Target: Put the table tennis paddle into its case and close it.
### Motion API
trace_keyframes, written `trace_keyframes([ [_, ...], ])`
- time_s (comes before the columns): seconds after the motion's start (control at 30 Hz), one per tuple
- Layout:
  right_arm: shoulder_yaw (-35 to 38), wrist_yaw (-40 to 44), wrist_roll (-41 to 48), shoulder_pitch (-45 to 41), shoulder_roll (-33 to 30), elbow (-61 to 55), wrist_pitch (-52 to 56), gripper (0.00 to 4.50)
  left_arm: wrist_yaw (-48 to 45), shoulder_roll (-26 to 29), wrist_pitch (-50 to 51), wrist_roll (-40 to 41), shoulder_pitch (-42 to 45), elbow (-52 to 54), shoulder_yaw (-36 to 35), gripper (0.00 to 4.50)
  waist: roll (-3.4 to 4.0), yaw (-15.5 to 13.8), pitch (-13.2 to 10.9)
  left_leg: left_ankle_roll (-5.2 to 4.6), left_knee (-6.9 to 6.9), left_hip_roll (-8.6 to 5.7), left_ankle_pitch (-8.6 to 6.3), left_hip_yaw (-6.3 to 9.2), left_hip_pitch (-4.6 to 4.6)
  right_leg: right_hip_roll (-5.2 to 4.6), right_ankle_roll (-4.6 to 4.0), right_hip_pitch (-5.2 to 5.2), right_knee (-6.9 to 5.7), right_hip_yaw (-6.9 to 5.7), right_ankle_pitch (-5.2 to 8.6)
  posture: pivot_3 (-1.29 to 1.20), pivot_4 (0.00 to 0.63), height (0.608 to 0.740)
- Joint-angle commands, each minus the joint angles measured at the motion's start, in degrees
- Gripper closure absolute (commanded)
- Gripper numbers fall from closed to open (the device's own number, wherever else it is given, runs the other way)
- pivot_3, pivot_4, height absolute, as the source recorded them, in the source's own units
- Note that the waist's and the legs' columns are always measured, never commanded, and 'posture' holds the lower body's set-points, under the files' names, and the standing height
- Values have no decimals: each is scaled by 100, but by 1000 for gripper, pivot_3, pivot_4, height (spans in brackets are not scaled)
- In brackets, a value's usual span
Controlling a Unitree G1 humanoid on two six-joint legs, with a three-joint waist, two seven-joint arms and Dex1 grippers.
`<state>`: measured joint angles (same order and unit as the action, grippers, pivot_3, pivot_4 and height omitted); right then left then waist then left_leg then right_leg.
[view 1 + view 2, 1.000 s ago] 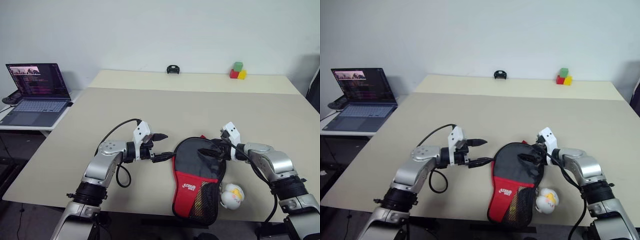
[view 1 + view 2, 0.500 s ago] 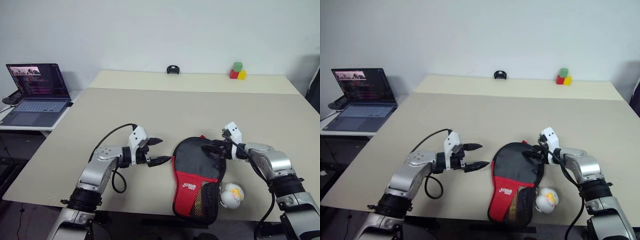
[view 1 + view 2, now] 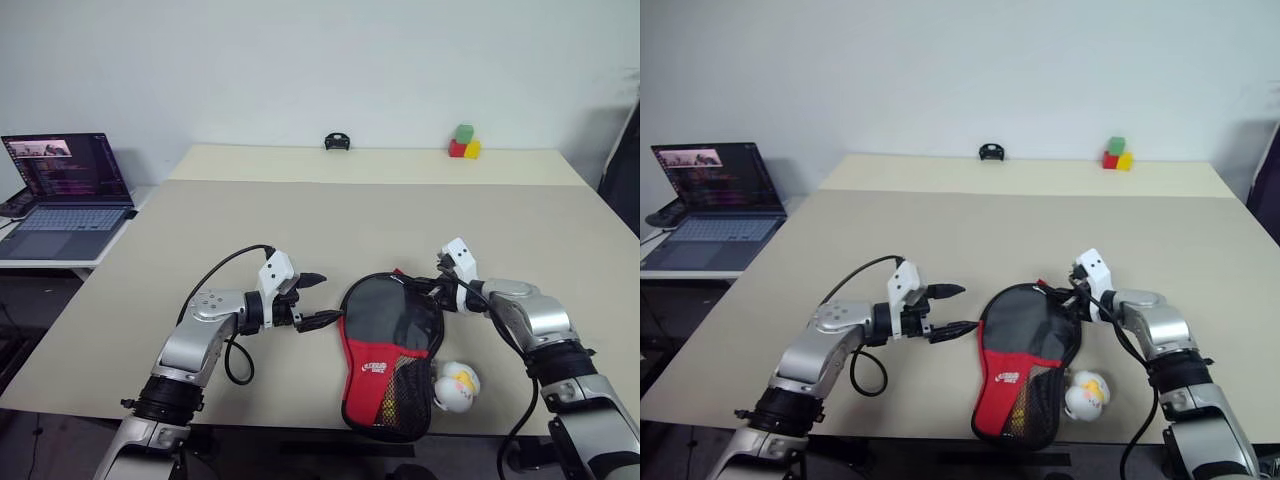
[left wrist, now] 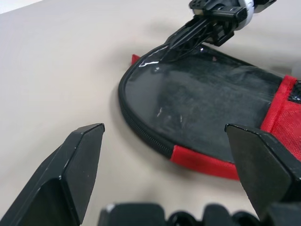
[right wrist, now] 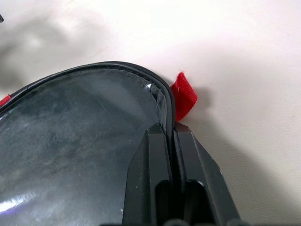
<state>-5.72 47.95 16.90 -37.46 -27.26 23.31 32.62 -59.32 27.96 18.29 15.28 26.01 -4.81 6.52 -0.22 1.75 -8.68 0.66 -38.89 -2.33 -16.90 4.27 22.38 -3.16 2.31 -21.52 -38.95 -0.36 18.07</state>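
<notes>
On table (image 3: 300, 210), case (image 3: 385, 350) lies, right hand (image 3: 432, 290) pinching rim.

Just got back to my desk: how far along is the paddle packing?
No paddle lies loose on the table, so it is probably inside the case. The right gripper has its fingers pinched shut on the case's far rim; the left gripper waits open alongside. Zipping looks left.

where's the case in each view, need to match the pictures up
Left eye view: the case lies near the table's front edge, between the two grippers.
Right eye view: same place, case.
Left wrist view: its rounded black end fills the upper right, zip edge facing the camera.
Right wrist view: its black rim sits at the shut fingers.
Shared landmark: the red tab on the rim, by the right gripper.
</notes>
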Motion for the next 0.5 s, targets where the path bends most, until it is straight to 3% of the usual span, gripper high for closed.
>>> trace_keyframes([
  [0.03,-9,43,-108,-328,183,121,-268,4456,0,16,-104,36,85,246,-7,0,1,35,-1,-1,1,1,0,0,-3,2,0,0,-3,2,0,0,150,740],
  [0.5,-75,207,-627,-1316,838,1350,-1003,4456,17,-21,-136,2,65,270,80,0,6,58,-6,12,4,2,8,1,-5,4,-2,-6,-5,5,-1,0,150,740],
])
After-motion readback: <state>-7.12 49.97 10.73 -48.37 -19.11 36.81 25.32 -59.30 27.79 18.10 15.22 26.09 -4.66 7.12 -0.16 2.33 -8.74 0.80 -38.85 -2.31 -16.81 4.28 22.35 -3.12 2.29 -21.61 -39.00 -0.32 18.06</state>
